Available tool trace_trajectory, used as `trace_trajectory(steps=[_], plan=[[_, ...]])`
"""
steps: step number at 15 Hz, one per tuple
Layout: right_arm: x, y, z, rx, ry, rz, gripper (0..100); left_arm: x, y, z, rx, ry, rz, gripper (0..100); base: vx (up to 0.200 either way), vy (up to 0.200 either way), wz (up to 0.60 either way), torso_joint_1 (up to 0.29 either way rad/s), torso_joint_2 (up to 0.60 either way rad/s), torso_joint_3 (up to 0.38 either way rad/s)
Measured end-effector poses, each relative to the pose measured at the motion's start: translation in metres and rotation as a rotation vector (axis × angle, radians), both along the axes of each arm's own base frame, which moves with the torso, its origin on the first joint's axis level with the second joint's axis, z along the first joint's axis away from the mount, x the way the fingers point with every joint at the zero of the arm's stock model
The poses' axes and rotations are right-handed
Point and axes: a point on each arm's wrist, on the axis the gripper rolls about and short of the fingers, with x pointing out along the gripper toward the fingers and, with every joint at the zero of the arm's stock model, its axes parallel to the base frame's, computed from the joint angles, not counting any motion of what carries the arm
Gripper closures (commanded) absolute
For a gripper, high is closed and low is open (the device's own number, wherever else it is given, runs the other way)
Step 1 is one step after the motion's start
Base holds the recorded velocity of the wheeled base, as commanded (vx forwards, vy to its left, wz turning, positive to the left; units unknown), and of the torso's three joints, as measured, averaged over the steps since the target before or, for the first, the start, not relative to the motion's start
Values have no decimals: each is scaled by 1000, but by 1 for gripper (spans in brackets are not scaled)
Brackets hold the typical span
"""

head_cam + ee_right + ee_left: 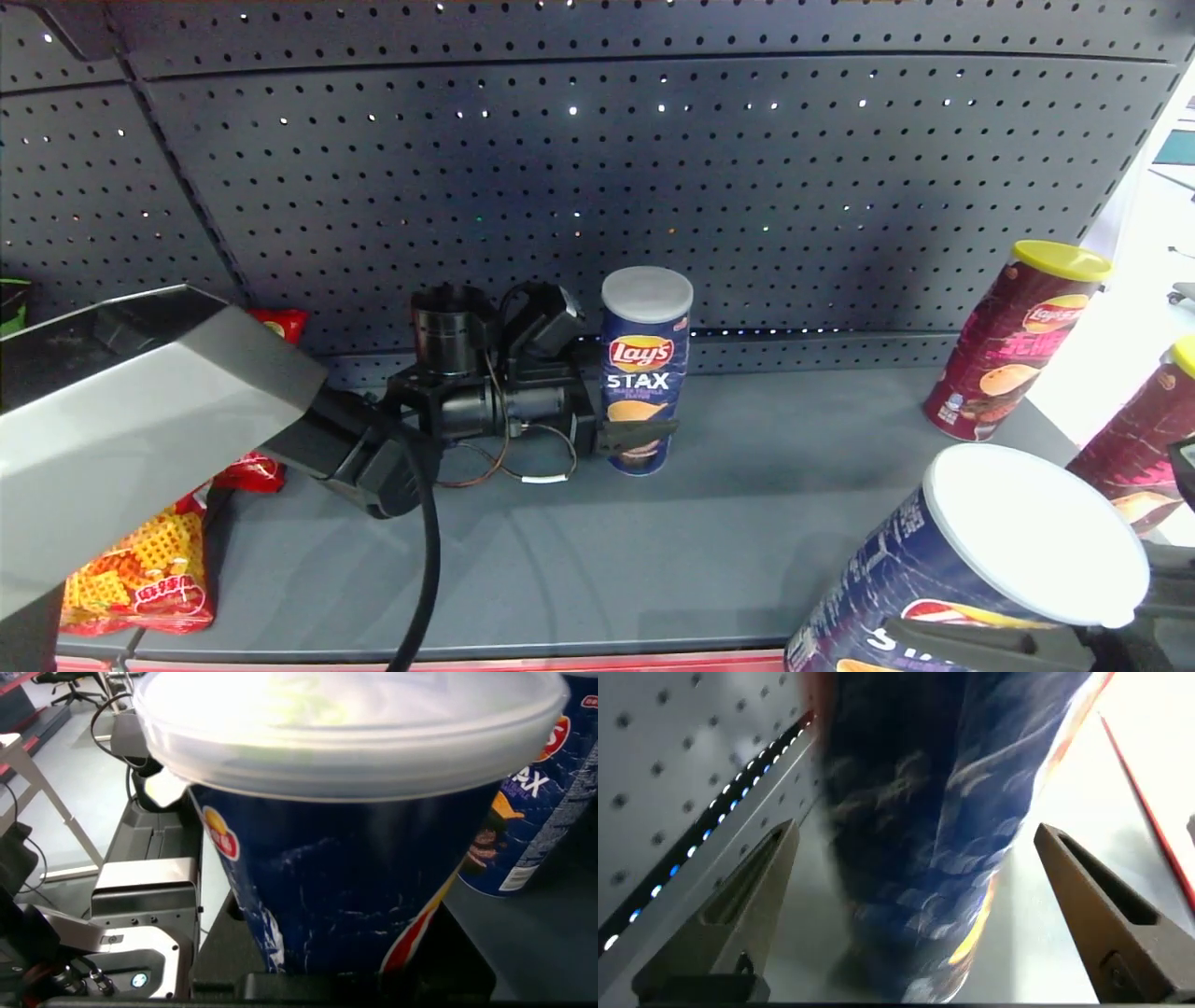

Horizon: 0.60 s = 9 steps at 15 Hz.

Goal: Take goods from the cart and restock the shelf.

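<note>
Left gripper (642, 432), fingers apart, is straddling shelved blue can (644, 359); right gripper (990, 644) is clasping second can (990, 551); withdrawal probably next.

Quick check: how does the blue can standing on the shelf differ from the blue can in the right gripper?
The shelf can stands upright on the shelf; the held can leans in the right gripper. The left gripper's fingers flank the shelf can with gaps, open; the right gripper is shut on the held can. Both are blue with white lids.
</note>
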Motion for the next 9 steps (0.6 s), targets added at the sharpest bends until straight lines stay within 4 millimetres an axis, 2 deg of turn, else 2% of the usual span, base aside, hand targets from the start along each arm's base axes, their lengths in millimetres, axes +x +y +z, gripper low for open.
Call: trace_trajectory(steps=[1,9], plan=[[0,0,0,0,1,0,100,-1,-2,0,-2,2,-6,100,0,0,0,0,0,0],[0,0,0,0,-1,0,100,-8,-4,5,-17,-25,-17,100,0,0,0,0,0,0]])
